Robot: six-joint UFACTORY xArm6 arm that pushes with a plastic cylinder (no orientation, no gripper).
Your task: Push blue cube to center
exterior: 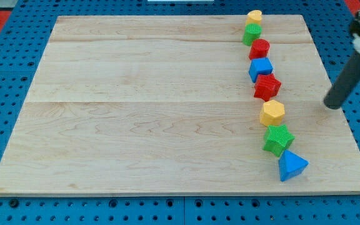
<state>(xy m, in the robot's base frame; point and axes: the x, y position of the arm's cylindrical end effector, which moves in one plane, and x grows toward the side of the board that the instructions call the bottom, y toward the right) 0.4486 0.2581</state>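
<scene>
The wooden board point(167, 112) fills most of the view, bare except for a crooked line of blocks down its right side. From the top: yellow block point(254, 17), green block point(251, 33), red block point(259, 48), the blue cube point(260, 68), a red star-like block point(267, 87), yellow hexagon point(272, 113), green block point(278, 139), blue wedge point(292, 165). The cube touches, or nearly touches, both red neighbours; I cannot tell which.

My tip point(334, 104) rests well to the cube's right, slightly lower. There is no claw, only the rod.

I judge it best to rise level with the cube, then push straight left, so both reds stay put.
</scene>
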